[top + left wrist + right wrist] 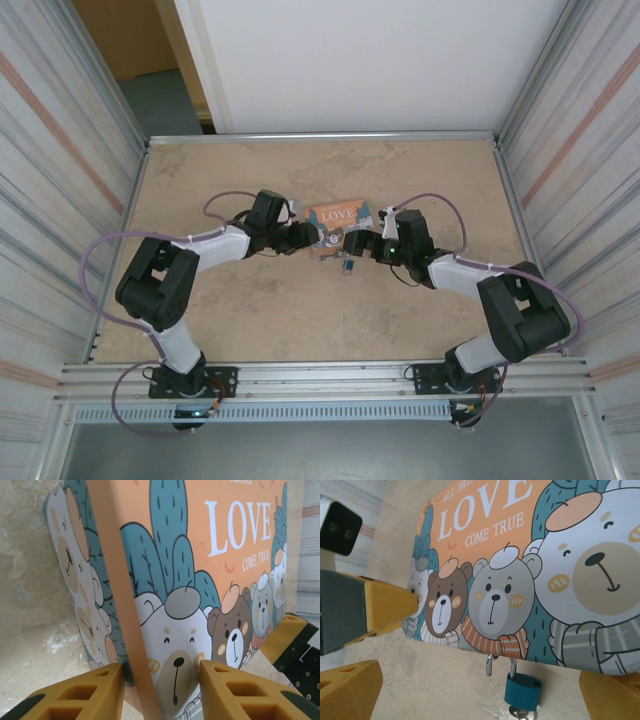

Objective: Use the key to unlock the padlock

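Blue padlock (522, 691) hangs at the near edge of the tin (485, 540), mid worktop (300, 320). Judged light, rigid and smooth: hold the body, not the thin shackle (512, 667). Left gripper (161, 666) is clamped on the tin's end. Right gripper (481, 685) stands wide open, holding nothing, facing the padlock. Right wrist view resolves body and shackle; top view renders a dark speck.
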Tool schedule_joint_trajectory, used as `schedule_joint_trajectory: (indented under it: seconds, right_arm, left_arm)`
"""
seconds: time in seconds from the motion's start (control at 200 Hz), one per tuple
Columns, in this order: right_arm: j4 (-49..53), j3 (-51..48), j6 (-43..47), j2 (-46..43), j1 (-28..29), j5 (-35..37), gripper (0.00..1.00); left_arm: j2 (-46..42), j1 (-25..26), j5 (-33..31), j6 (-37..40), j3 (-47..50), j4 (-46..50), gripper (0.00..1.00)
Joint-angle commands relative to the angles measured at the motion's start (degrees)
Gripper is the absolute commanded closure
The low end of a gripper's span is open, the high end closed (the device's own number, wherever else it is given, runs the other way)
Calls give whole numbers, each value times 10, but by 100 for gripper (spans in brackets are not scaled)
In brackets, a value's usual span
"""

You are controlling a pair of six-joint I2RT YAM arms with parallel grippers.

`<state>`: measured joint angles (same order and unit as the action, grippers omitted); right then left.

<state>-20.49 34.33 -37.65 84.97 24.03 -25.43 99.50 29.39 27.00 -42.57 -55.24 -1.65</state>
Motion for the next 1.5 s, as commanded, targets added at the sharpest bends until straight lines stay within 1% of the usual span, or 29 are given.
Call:
schedule_joint_trajectory:
  seconds: [0.0,0.155,0.366,0.591,0.731,0.912,1.057,1.192,1.323,1.383,1.428,1.498]
  right_arm:
    - [-4,26,37,15,-9,-7,1]
    - [-14,40,54,32,-20,-15,1]
    - [-13,44,69,31,-26,-20,1]
    - [-5,7,68,-20,-32,-23,1]
    - [-5,-27,55,-62,-39,-28,1]
    - [-37,-60,22,-79,-49,-75,0]
    - [-54,-70,3,-66,-57,-104,0]
    - [-105,-80,-29,-40,-59,-120,8]
    - [-129,-69,-41,-1,-58,-144,20]
    - [-104,-58,-51,15,-62,-142,22]
    - [-103,-56,-51,26,-62,-142,25]
    - [-107,-60,-50,35,-60,-127,26]
  left_arm:
    - [-9,18,-3,-13,30,11,59]
    - [-23,35,-12,-25,46,3,60]
    - [-44,37,-17,-31,52,2,60]
    - [-89,37,-23,-33,50,10,52]
    - [-133,37,-38,-28,47,33,50]
    - [-159,35,-48,-11,0,69,51]
    - [-129,20,-19,-10,-60,78,56]
    - [-88,5,0,-35,-114,57,60]
    - [-43,1,5,-31,-172,68,64]
    - [-30,3,15,-35,-173,63,65]
    - [-26,7,20,-35,-162,52,65]
    - [-21,15,18,-35,-145,43,65]
